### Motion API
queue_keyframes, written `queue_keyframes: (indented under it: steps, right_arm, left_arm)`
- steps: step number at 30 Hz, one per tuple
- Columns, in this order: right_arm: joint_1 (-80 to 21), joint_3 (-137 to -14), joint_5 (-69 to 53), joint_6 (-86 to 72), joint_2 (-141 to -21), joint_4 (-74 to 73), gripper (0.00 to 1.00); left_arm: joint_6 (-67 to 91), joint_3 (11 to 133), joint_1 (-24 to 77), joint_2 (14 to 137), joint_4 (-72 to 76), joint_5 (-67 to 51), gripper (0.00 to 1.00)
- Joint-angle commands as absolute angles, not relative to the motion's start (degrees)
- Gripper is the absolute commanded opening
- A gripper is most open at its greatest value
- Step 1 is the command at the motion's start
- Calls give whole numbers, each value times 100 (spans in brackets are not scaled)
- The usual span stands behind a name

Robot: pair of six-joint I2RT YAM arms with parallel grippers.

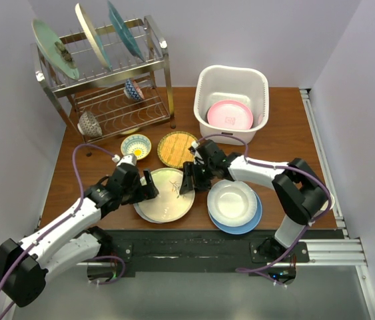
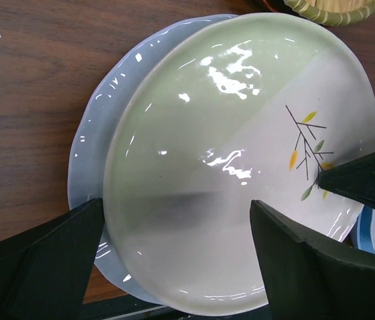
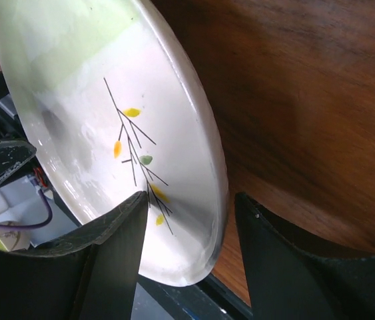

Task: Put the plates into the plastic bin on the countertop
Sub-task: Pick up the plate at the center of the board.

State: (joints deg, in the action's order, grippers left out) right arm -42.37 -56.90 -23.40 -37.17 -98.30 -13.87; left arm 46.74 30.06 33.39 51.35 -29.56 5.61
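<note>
Wide-open left fingers (image 2: 47,260) straddle the near rim of a green-and-cream plate (image 2: 194,167) with a twig motif, gripping nothing. That plate lies on a grey-blue plate (image 2: 90,153) at the front of the wooden worktop (image 1: 287,133). At its opposite edge the right fingers (image 3: 107,260) stand about half open, one over the plate's face and one outside its rim; whether they pinch it cannot be told. Just to the right, a white plate (image 1: 232,200) rests on a blue plate (image 1: 244,227). Behind the stack lie a yellow woven-look plate (image 1: 177,148) and a small patterned bowl (image 1: 136,145). Farther back, the white plastic bin (image 1: 262,93) holds a pink plate (image 1: 230,115). At the rear left, a wire dish rack (image 1: 160,67) carries three upright plates: green (image 1: 54,48), cream (image 1: 92,35) and teal (image 1: 124,30).
</note>
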Motion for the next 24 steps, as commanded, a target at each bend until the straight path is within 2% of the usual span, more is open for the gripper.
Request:
queue_keyframes:
  steps: [1,24]
  right_arm:
    - [-4254,-5643,-2540,-3797,-9756,-1116,58]
    - [-4026,-5212,-3146,-3955,-9651,-440,58]
  left_arm:
    - [4606,2936,3305,5098,-2558,343,94]
    - [4614,2804,3313,5221,-2189,70,94]
